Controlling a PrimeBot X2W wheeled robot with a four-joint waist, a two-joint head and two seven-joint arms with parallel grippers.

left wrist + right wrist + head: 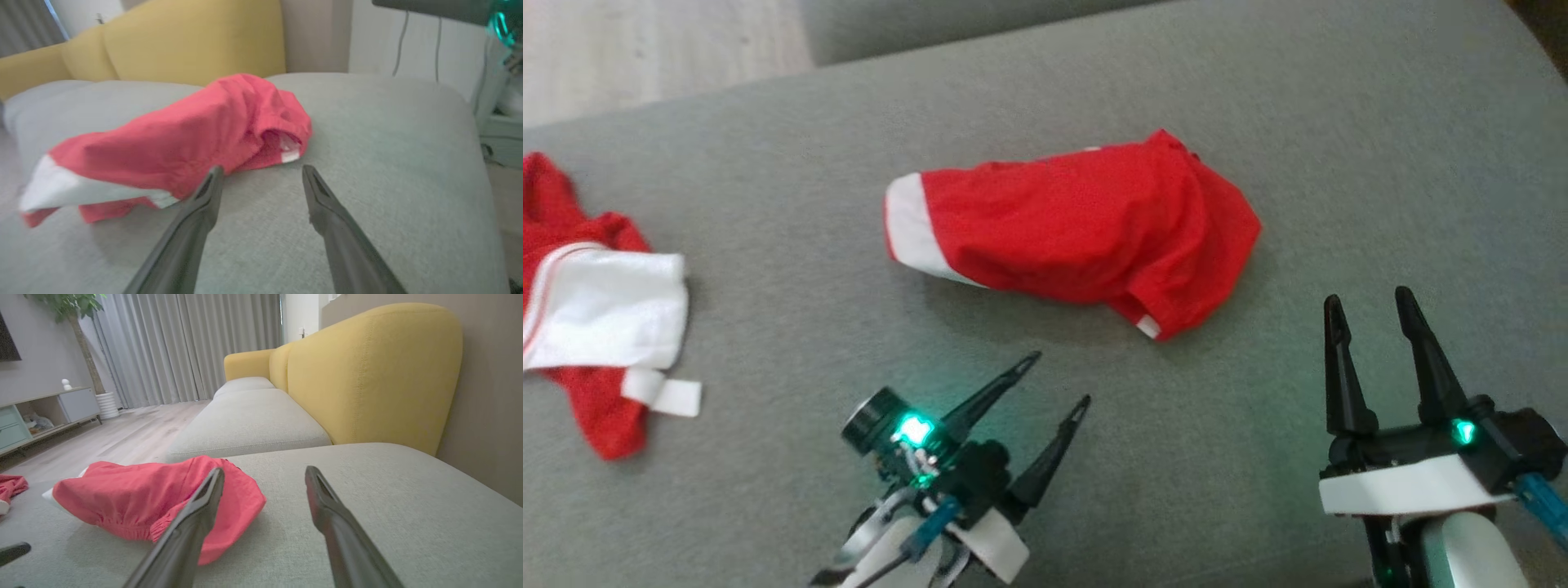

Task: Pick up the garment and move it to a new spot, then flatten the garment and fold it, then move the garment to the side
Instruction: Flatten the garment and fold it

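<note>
My left claw (pixel 1058 380) and right claw (pixel 1368 298) are both spread and empty over the grey cushion (pixel 1298 122). The red garment (pixel 1078 229) lies crumpled at 12 o'clock from the left and 9 o'clock from the right, its white hem at its 9 o'clock end. The other garment (pixel 596 318) lies well apart at 9 o'clock, and my right wrist view takes in a yellow backrest (pixel 367 375), curtains (pixel 184 347) and a plant (pixel 69 306).
</note>
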